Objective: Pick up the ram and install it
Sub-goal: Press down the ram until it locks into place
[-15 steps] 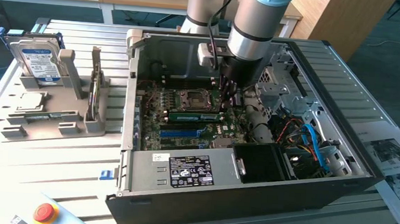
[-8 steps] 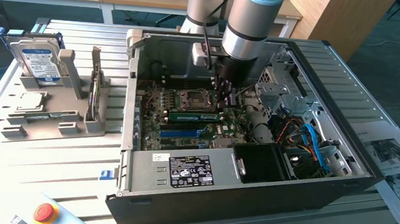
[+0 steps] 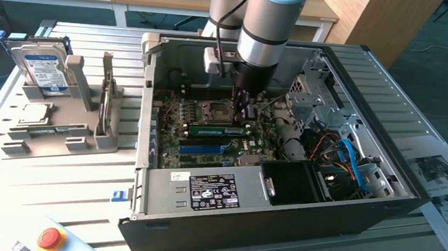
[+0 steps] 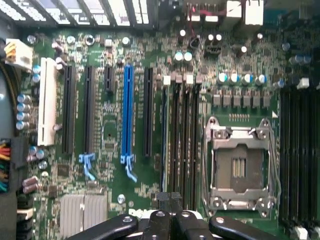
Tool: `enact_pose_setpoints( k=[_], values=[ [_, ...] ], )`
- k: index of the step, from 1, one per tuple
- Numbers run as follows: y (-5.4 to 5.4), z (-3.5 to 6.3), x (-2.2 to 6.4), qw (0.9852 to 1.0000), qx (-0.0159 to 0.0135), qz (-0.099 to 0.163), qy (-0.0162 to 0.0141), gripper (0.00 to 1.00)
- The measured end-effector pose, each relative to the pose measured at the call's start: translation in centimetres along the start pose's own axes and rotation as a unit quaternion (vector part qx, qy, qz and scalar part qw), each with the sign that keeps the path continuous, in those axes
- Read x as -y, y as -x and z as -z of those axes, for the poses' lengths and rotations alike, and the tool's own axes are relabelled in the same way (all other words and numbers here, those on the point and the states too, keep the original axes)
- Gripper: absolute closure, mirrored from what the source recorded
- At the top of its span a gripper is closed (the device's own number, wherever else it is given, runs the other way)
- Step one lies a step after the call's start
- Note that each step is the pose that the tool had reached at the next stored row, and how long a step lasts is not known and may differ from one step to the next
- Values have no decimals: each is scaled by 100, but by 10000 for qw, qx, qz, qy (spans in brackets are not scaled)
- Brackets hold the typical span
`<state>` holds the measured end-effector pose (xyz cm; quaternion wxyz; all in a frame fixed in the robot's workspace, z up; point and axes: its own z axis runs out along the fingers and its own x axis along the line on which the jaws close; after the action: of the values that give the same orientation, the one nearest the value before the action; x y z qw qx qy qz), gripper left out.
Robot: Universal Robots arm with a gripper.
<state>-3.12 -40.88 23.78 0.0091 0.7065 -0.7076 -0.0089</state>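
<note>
The ram (image 3: 217, 130) is a long green stick that stands in a memory slot on the motherboard, just in front of the CPU socket (image 3: 213, 109) inside the open computer case (image 3: 280, 219). My gripper (image 3: 247, 115) reaches down into the case and hangs over the end of the ram at the exterior view's right. Its dark fingers are shut, with nothing between them. In the wrist view the shut gripper (image 4: 170, 198) hovers over the row of memory slots (image 4: 182, 140). The ram (image 4: 164, 135) shows edge-on as a thin strip in the slot farthest from the CPU socket (image 4: 239, 167).
A blue expansion slot (image 3: 203, 149) (image 4: 127, 110) lies near the ram. The power supply (image 3: 204, 191) and drive cage (image 3: 319, 96) crowd the case. At the exterior view's left, a grey holder (image 3: 60, 133) carries a hard drive (image 3: 44, 71), a thin upright board (image 3: 106, 92) and a processor (image 3: 34, 114). A red button (image 3: 51, 238) sits in front.
</note>
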Motion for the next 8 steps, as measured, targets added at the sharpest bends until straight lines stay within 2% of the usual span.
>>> enact_pose_setpoints(
  k=[8],
  values=[
    [2, -5, -206, 10000, 0, -1, -23, 89]
  ],
)
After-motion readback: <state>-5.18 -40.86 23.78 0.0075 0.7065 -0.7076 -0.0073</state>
